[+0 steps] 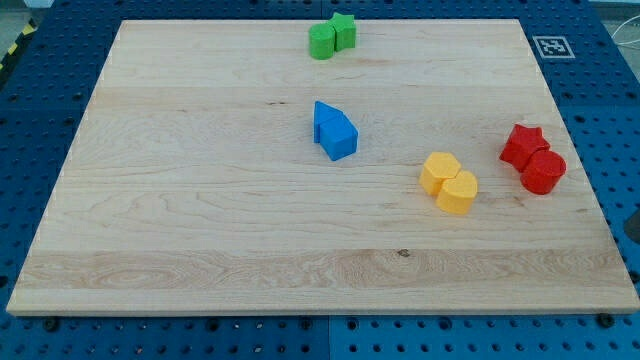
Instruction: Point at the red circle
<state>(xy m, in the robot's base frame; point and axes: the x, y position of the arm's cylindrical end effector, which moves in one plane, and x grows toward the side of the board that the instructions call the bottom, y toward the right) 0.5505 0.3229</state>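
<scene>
Red circle sits near the desk's right edge, touching the red star above it. I cannot see my tip, so it isn't pointing yet.

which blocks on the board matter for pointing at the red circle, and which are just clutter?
Relevant:
- red circle, near the view's right edge
- my tip: not visible in the camera view

Just lying about:
- red star, touching the red circle
- two yellow blocks, side by side
- two blue blocks, mid-board
- two green blocks, at the view's top
</scene>
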